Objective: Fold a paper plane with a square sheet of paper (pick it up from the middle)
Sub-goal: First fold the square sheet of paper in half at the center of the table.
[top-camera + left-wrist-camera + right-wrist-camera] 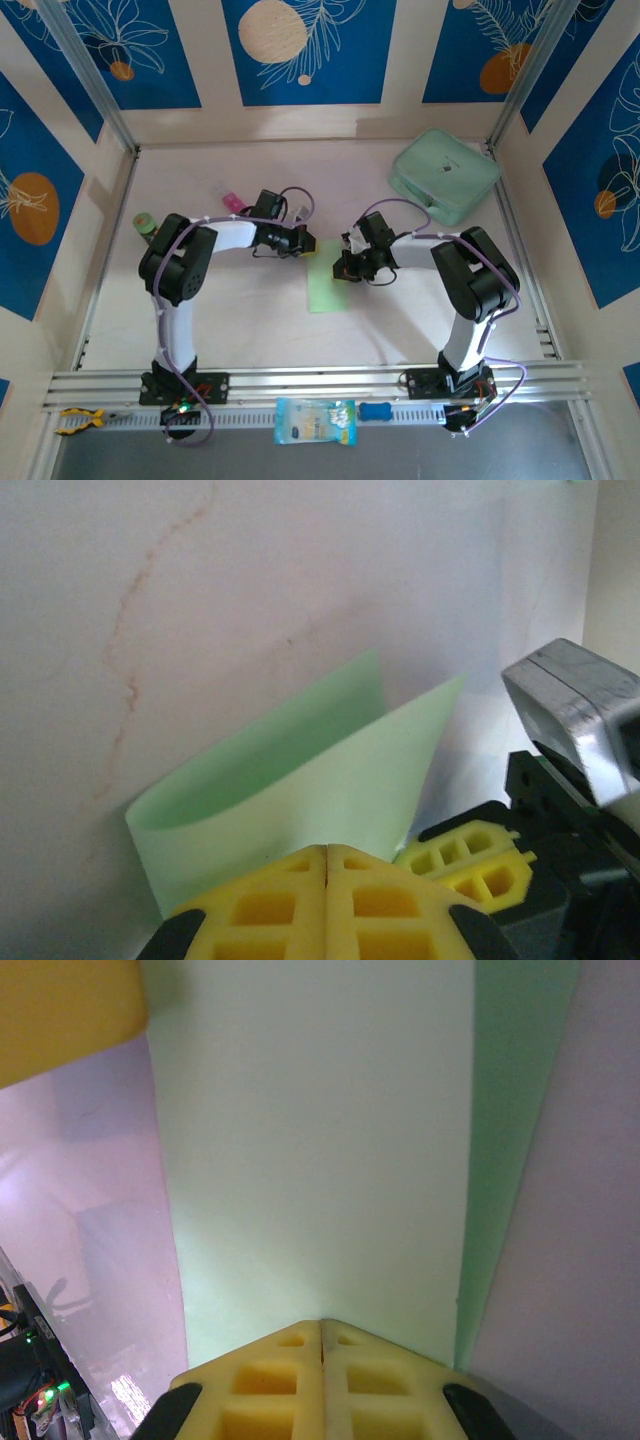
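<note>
The thin pale-green paper sheet [323, 285] has its far end hidden beneath the left end effector [302, 241] and right end effector [346, 264].

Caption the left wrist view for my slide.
Left claw, shut, above the square sheet of paper curled loosely over itself.

Nothing legible appears anywhere. Print on the blue packet [315, 420] and the mint case's [444, 175] small tag is too tiny.
</note>
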`<move>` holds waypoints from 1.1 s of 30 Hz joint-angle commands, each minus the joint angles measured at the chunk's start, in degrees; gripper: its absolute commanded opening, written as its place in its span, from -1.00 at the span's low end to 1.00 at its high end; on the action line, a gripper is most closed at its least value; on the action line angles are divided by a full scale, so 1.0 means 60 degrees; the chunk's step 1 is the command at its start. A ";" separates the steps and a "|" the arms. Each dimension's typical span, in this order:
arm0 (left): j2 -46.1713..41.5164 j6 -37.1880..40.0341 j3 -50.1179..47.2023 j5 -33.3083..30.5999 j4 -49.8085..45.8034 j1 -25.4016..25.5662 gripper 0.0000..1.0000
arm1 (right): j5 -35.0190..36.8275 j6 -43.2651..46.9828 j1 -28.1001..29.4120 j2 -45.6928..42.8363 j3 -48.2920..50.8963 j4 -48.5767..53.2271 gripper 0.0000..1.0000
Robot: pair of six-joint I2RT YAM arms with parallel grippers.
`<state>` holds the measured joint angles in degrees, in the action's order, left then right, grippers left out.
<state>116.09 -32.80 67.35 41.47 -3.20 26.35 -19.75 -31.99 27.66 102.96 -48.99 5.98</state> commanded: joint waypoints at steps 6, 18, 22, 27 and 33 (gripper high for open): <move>0.0878 0.0174 0.0292 -0.0563 -0.0578 -0.0239 -1.00 | 0.0918 0.0042 -0.0098 0.0272 0.0502 0.1223 -1.00; 0.0825 -0.0835 0.0479 -0.1337 -0.0239 -0.0652 -1.00 | 0.0696 0.0109 -0.0153 0.0245 0.0566 0.1110 -1.00; 0.0778 -0.1109 0.0435 -0.1520 0.0022 -0.0751 -1.00 | 0.0582 0.0174 -0.0172 0.0246 0.0590 0.1060 -1.00; 0.0828 -0.1151 0.0625 -0.1989 -0.0301 -0.0788 -1.00 | 0.0537 0.0190 -0.0201 0.0229 0.0617 0.1033 -1.00; 0.0867 -0.0893 0.1078 -0.2902 -0.1443 -0.0773 -1.00 | 0.0494 0.0219 -0.0244 0.0215 0.0634 0.1011 -1.00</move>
<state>119.15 -39.51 72.18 33.56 -7.46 23.42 -21.06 -31.88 26.98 102.85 -47.97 4.47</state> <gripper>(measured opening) 0.050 0.053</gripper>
